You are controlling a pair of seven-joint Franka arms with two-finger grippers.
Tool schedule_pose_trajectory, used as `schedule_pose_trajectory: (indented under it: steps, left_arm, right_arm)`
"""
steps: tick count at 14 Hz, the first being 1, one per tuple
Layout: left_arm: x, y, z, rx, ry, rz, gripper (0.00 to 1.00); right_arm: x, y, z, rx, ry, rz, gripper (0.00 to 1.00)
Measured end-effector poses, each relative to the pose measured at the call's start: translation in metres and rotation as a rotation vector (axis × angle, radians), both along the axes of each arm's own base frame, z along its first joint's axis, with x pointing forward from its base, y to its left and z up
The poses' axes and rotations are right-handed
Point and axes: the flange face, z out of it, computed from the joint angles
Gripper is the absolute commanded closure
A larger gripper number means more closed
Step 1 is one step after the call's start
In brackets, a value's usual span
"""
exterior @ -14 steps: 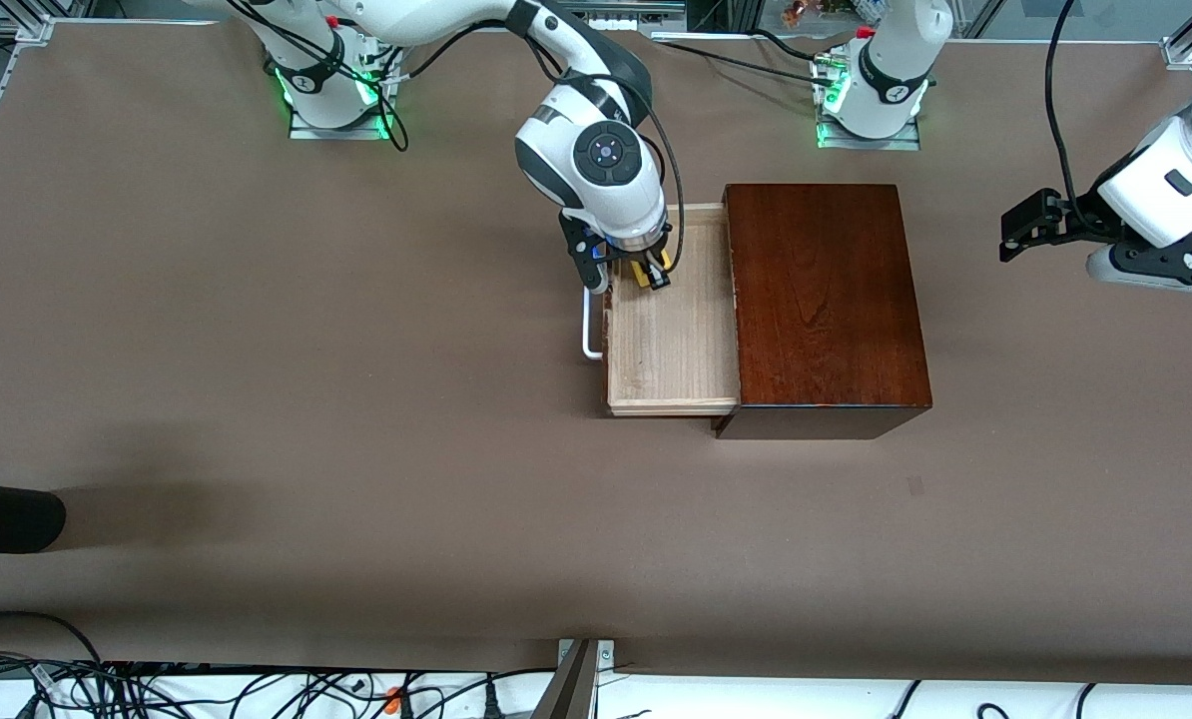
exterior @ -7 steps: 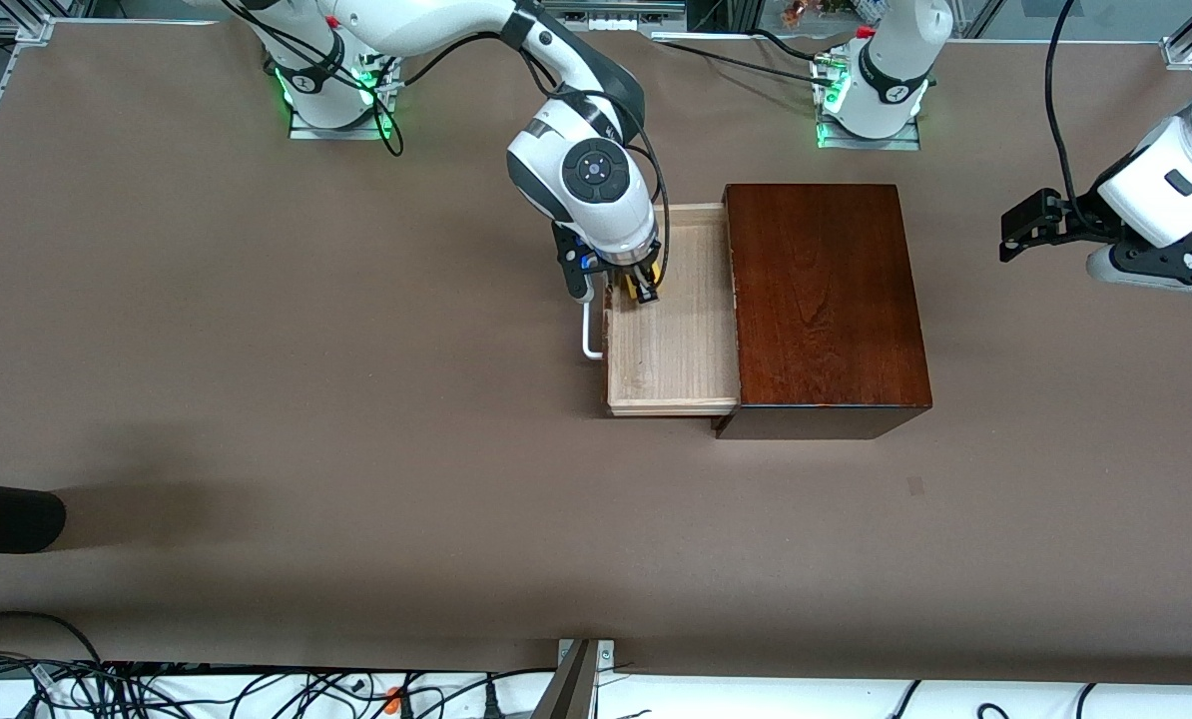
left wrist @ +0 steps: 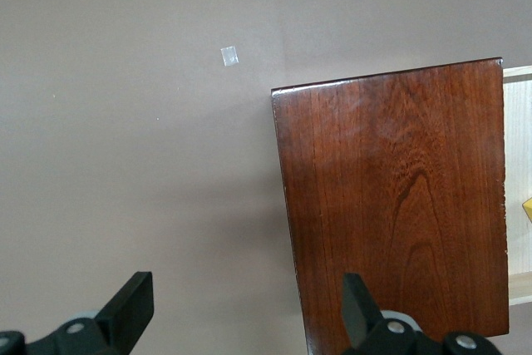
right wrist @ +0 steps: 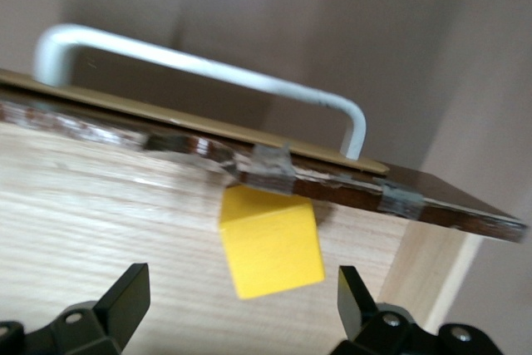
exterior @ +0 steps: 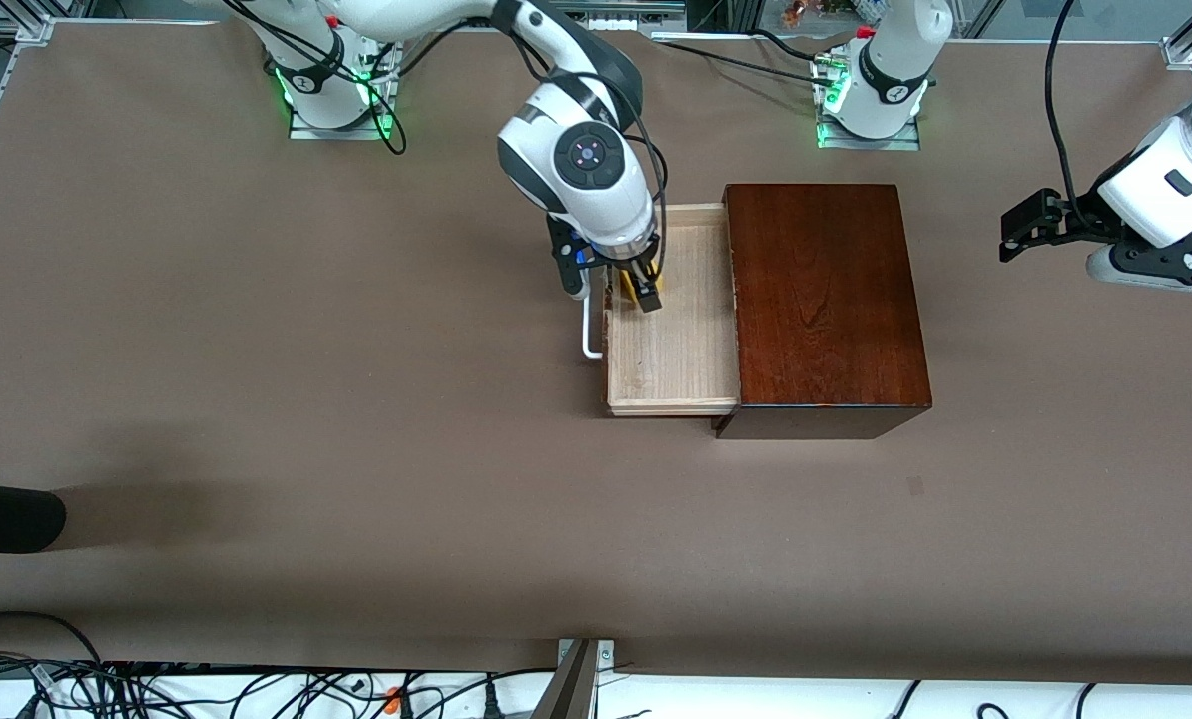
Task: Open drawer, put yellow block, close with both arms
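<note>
The drawer point(exterior: 671, 350) stands pulled out of the dark reddish-brown box point(exterior: 826, 300), its white bar handle point(exterior: 589, 335) toward the right arm's end of the table. The yellow block point(right wrist: 270, 243) lies on the drawer's floor, close against the inside of the drawer front point(right wrist: 274, 164). My right gripper point(exterior: 636, 290) hangs just over it, open, its fingers apart from the block on either side in the right wrist view. My left gripper point(exterior: 1015, 235) waits open in the air past the box, at the left arm's end of the table.
The left wrist view looks down on the box's top point(left wrist: 391, 205) and a small white patch point(left wrist: 229, 56) on the brown table. A black object point(exterior: 7, 514) sticks in at the table's edge at the right arm's end. Cables point(exterior: 157, 684) run along the near edge.
My right gripper has opened and let go of the yellow block, which now rests in the drawer. Its wrist has shifted a little toward the drawer front. The left arm has not moved.
</note>
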Motion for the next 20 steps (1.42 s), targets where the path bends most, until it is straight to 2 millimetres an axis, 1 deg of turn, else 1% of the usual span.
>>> schedule_pose_trajectory:
  steps: [2, 4, 6, 7, 9, 11, 13, 15, 17, 19, 20]
  left_arm:
    - [0.000, 0.000, 0.001, 0.000, -0.002, 0.000, 0.00]
    - [0.000, 0.000, 0.003, 0.000, -0.006, 0.000, 0.00]
    - [0.001, 0.000, 0.006, -0.001, -0.013, 0.000, 0.00]
    - [0.001, 0.000, 0.007, -0.001, -0.016, 0.000, 0.00]
    - [0.001, 0.000, 0.009, -0.001, -0.019, 0.000, 0.00]
    - [0.001, -0.001, 0.009, -0.001, -0.019, -0.002, 0.00]
    - [0.001, -0.004, 0.011, -0.002, -0.024, -0.007, 0.00]
    - [0.001, -0.009, 0.017, -0.003, -0.038, -0.016, 0.00]
    - [0.000, -0.021, 0.023, -0.005, -0.049, -0.037, 0.00]
    - [-0.002, -0.042, 0.028, -0.009, -0.061, -0.076, 0.00]
    - [-0.004, -0.055, 0.031, -0.011, -0.067, -0.099, 0.00]
  right_arm:
    - [0.018, -0.027, 0.042, 0.001, -0.030, 0.036, 0.00]
    - [0.033, -0.062, 0.079, -0.017, -0.044, 0.096, 0.00]
    - [0.049, -0.098, 0.104, -0.033, -0.053, 0.164, 0.00]
    - [0.057, -0.116, 0.111, -0.039, -0.055, 0.202, 0.00]
    - [0.076, -0.156, 0.118, -0.055, -0.044, 0.288, 0.00]
    - [0.098, -0.204, 0.121, -0.065, -0.031, 0.382, 0.00]
    - [0.118, -0.261, 0.125, -0.075, -0.013, 0.498, 0.00]
    - [0.135, -0.321, 0.126, -0.082, 0.000, 0.625, 0.00]
    - [0.149, -0.376, 0.129, -0.083, -0.010, 0.750, 0.00]
    - [0.156, -0.423, 0.135, -0.080, -0.019, 0.868, 0.00]
    - [0.157, -0.443, 0.140, -0.077, -0.025, 0.923, 0.00]
